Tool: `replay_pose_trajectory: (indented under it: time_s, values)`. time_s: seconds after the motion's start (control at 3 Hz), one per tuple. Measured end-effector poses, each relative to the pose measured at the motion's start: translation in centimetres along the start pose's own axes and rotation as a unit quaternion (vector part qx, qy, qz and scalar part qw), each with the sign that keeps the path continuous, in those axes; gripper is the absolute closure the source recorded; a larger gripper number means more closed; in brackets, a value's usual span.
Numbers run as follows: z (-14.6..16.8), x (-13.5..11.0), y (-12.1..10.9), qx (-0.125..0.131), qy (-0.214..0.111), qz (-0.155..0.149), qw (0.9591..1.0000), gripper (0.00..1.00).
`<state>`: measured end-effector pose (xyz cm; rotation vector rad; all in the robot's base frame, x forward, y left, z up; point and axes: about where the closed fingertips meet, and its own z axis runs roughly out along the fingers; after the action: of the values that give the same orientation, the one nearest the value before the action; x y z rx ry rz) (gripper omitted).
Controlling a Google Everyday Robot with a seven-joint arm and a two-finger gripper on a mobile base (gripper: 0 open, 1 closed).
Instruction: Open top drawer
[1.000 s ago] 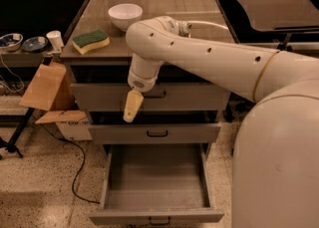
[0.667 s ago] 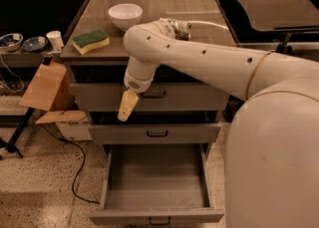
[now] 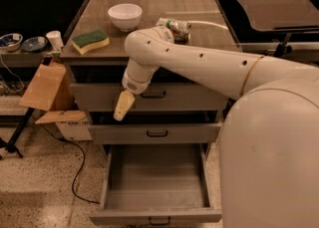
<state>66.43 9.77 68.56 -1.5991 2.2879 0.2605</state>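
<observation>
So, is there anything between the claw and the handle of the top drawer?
Nothing visible. The claw hangs in front of the top drawer, just left of its handle and slightly lower, with only bare drawer front between them.

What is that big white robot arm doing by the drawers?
The robot is trying to open the top drawer. Its gripper hangs in front of that drawer, just left of the handle, not on it yet. The bottom drawer is already pulled out. A bowl and a sponge sit on top.
</observation>
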Motion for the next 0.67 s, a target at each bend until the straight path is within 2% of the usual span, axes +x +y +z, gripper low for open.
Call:
replay_pose_trajectory:
  time_s: [0.33,0.67]
  values:
    - [0.65,-0.35,-0.9,0.01,-0.033,0.032,0.9989,0.0]
    - [0.79,-0.54,-1.4,0.019,-0.052,0.052,0.9972,0.0]
